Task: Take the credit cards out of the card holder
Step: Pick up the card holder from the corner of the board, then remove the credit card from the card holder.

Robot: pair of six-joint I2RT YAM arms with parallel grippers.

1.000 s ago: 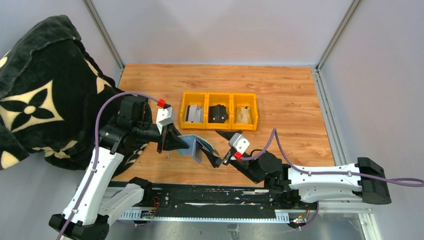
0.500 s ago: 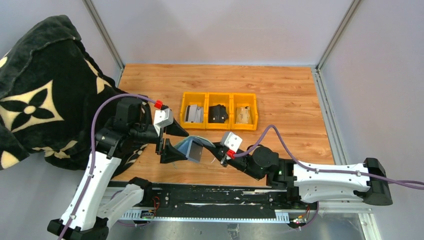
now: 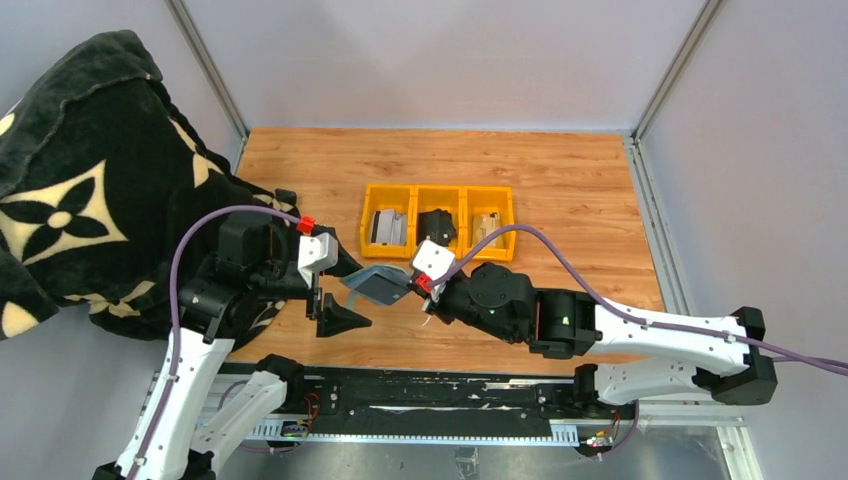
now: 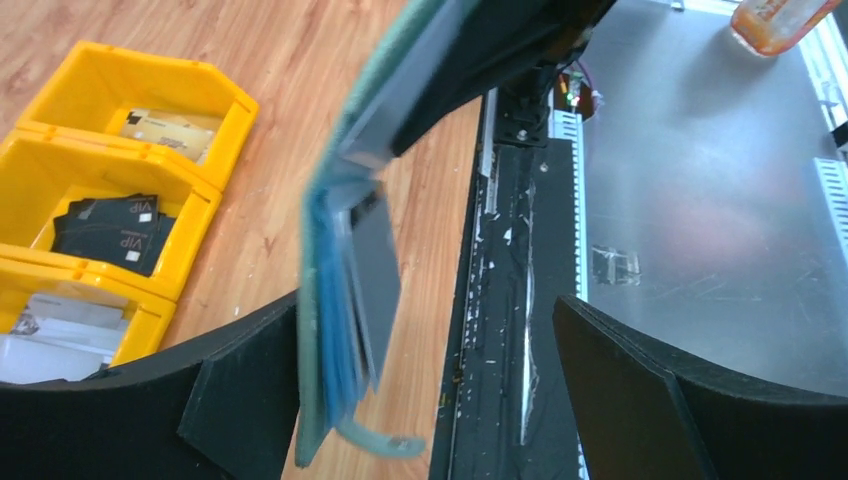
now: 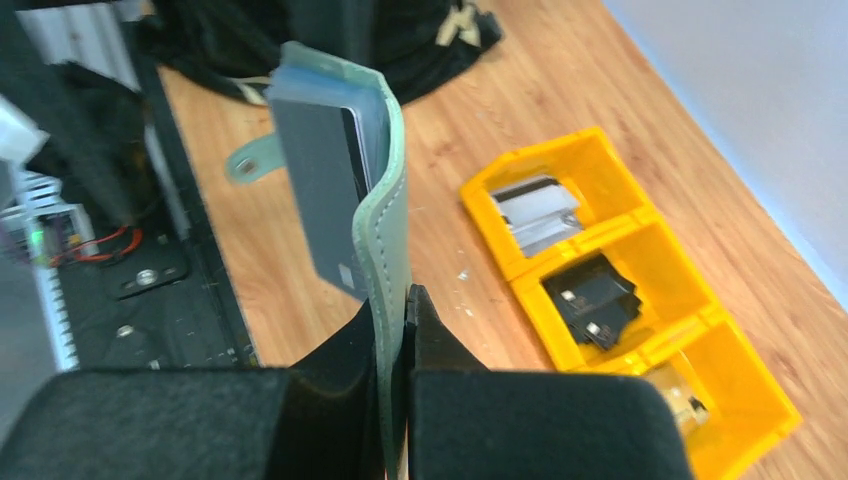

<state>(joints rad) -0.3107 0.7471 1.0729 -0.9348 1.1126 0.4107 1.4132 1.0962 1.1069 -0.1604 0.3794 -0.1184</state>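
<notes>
The card holder (image 5: 385, 215) is up off the counter (image 3: 560, 170), just near of the yellow tray (image 3: 440, 187) and between the two claws; it stands on edge, folded partly open, its closing tab (image 5: 250, 158) hanging loose; a grey card (image 5: 322, 190) sits in its inner pocket, only partly out of it; the right claw (image 5: 405, 300) is clenched on the holder's edge, both fingers pressed flat against the soft cover; the left claw (image 4: 427, 300) is released, its jaws spread wide with one finger on either side of the holder; whether the nearer finger touches it I cannot tell; the tray's left compartment holds pale cards (image 3: 385, 228), the middle black cards (image 3: 436, 227), the right a tan card (image 3: 488, 230); a black blanket (image 3: 70, 180) with cream flowers lies at the far left.
</notes>
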